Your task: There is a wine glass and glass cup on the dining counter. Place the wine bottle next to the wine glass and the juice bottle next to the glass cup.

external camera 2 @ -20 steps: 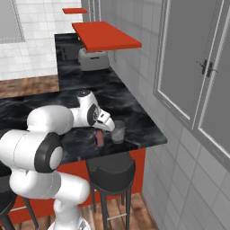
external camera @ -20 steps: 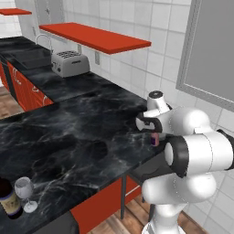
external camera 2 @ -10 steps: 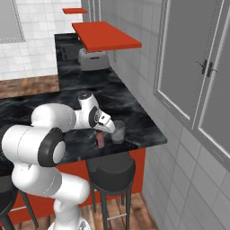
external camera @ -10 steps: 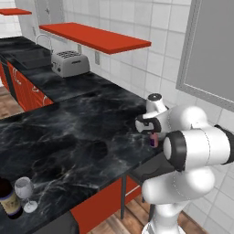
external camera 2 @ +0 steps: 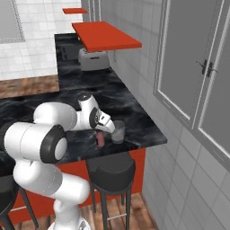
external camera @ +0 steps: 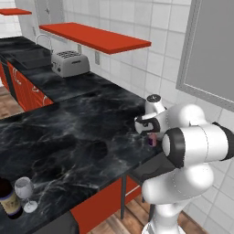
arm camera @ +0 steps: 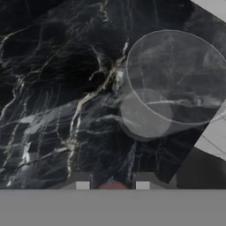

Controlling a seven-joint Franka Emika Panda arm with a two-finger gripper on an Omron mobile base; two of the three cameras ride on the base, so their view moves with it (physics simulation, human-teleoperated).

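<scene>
Juice bottle (external camera 2: pixel 100 139) stands on the dining counter (external camera: pixel 68 146) directly under the gripper (external camera 2: pixel 105 129), and the glass cup (external camera 2: pixel 118 132) is just beside it, on the side toward the counter's end. In the hand view the bottle's reddish top (arm camera: pixel 112 186) sits between the two fingertips, with the tumbler just ahead and to the right. Whether the fingers clamp the bottle or merely straddle it, I cannot tell; the bottle hides the gap from both base views.

Risk, as I judge it: if the grip is on and the hand lifts or swings away, the bottle could be dragged off its spot or tipped into the cup, which stands near the counter's edge. A sideways retreat could also clip the tumbler's rim with the hand.

Far from the tool, at the opposite end of the counter, the wine bottle (external camera: pixel 9 198) already stands just beside the wine glass (external camera: pixel 25 192), so that half looks done.

Against the pictures from half a second and a second ago, the arm has shifted a little, and the bottle slightly with it; the cup stands where it stood.
</scene>
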